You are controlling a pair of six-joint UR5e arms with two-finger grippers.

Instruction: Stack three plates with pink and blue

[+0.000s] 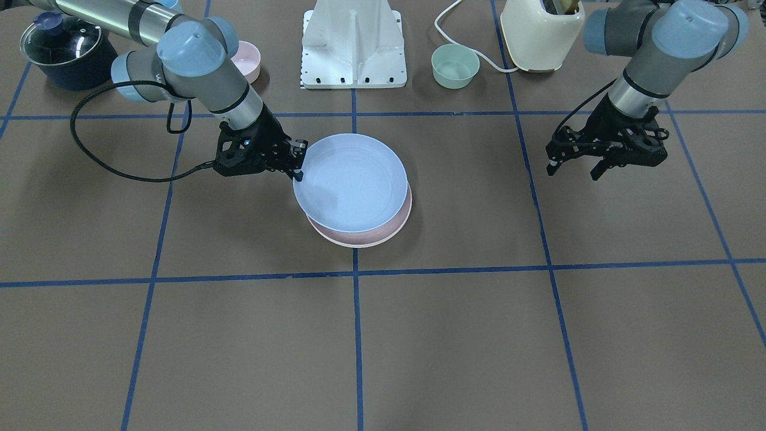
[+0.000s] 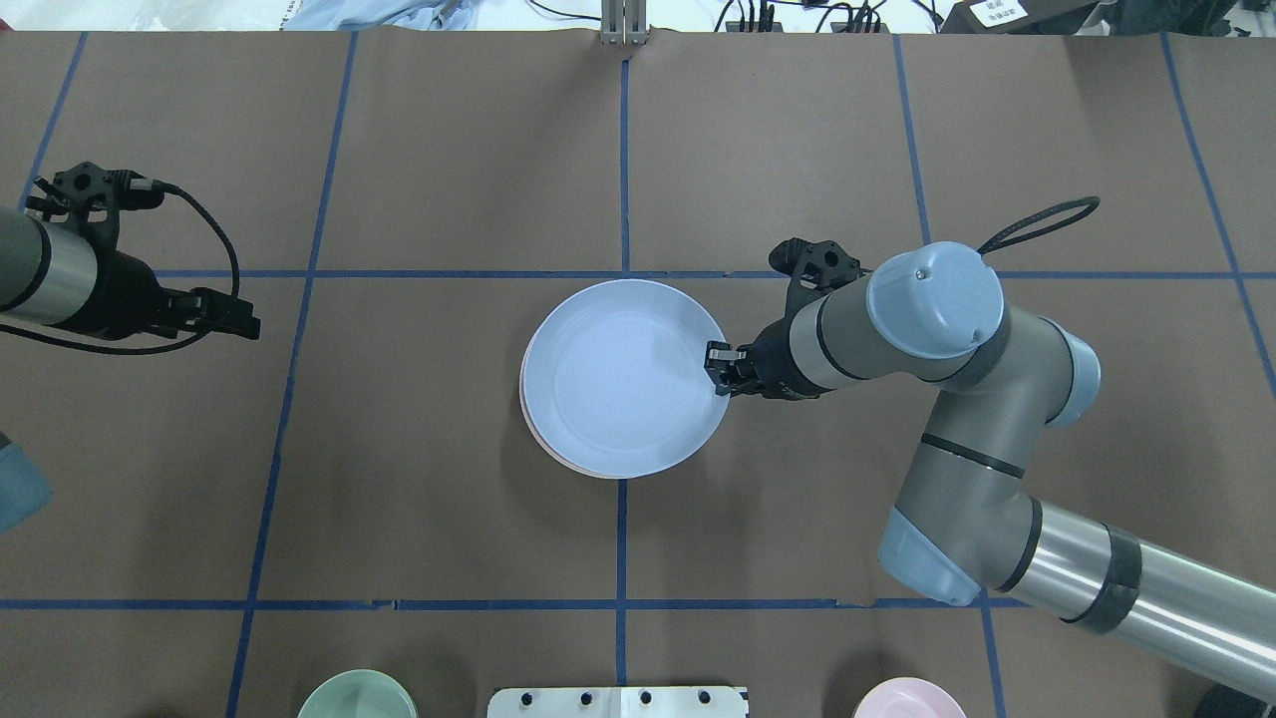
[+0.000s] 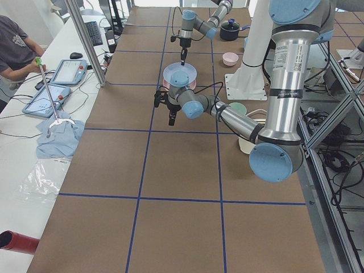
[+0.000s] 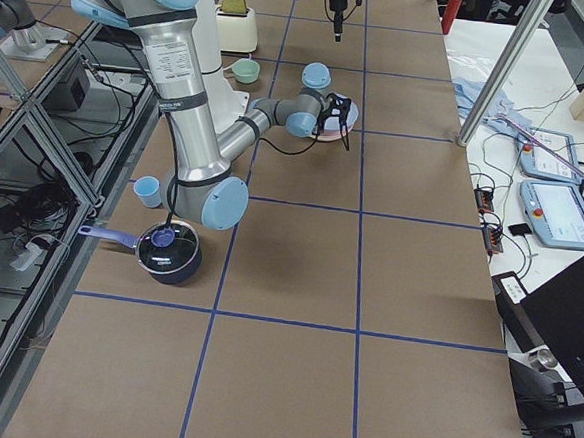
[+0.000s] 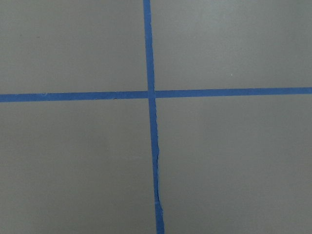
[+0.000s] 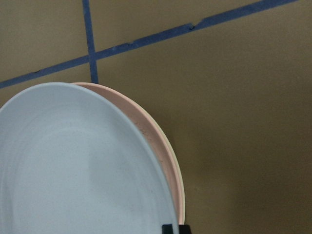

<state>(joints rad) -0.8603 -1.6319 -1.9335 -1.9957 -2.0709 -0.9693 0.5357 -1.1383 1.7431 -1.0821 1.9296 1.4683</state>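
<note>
**Seating the pale blue plate on the stack**

At the left, the left gripper (image 2: 239, 321) is held above the table (image 2: 399, 449), well apart from the plates, with its jaws spread and empty. At the centre, the pale blue plate (image 2: 623, 379) is held tilted and slightly off-centre over the pale pink plate (image 1: 383, 236). Beneath that, what looks like the thin edge of the cream-white plate (image 6: 182, 195) is seen. At the right, the right gripper (image 2: 720, 366) is closed on the top plate's rim. The stack is judged nearly complete: only settling and release are left.
</note>
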